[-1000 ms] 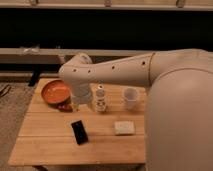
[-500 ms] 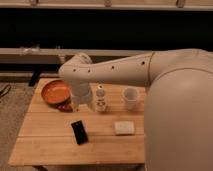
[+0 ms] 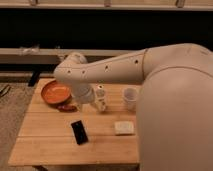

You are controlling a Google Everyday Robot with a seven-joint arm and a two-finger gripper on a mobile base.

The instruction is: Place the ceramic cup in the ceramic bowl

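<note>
1 cup [image 3: 130, 97] | 1 bowl [image 3: 53, 93] | jaws high between bowl and bottle [image 3: 101, 98]

Claw [image 3: 84, 100] between ceramic bowl [image 3: 53, 92] and ceramic cup [image 3: 130, 97]

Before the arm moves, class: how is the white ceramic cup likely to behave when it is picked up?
The ceramic cup looks stiff and smooth, so probably slippery and breakable if dropped. It stands upright on the wooden table, taller than wide, so a sideways nudge might tip it. The gripper hangs by the ceramic bowl, apart from the cup.
</note>
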